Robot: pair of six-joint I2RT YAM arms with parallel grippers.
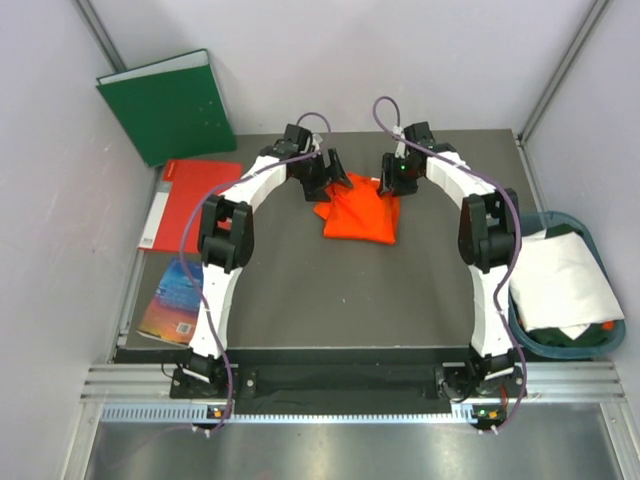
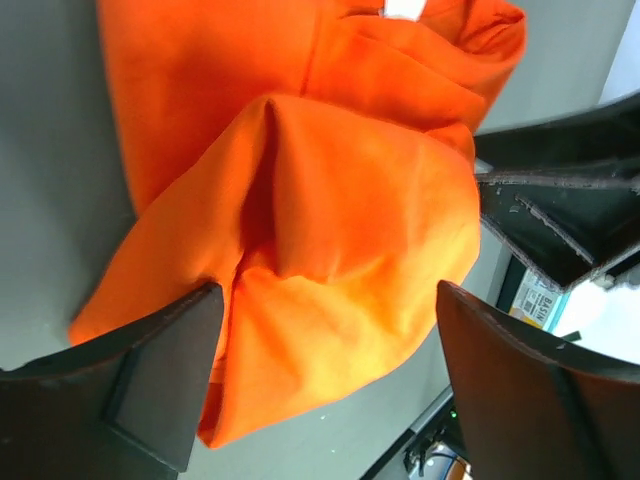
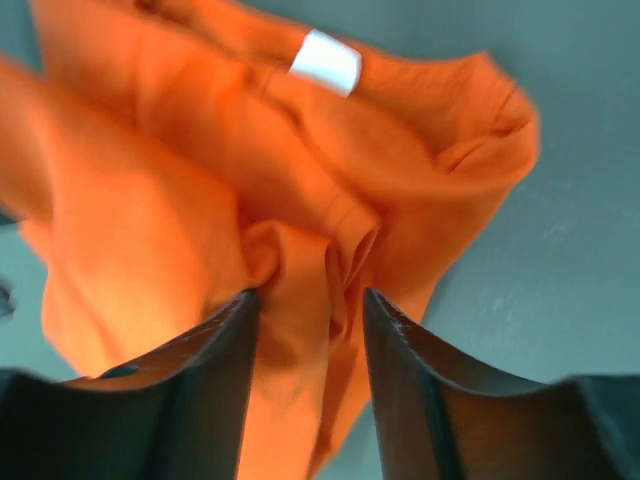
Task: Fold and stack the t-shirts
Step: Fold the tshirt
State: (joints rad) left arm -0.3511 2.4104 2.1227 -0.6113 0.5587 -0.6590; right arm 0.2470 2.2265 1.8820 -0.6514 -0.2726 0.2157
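Orange t-shirt, soft, light and limp, lies bunched at twelve o'clock on the table. The right gripper opens around a gathered fold; the left gripper gapes wide astride it. Seams likely hold best.

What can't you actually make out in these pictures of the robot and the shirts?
- Top view: the left arm and right arm cover the orange shirt's far edge, hiding its full shape.
- Top view: the right arm covers the white shirt's left edge in the basket.
- Right wrist view: the shirt's white label is blurred, unreadable.
- Top view: the book's title is too small; the left arm overlaps it.
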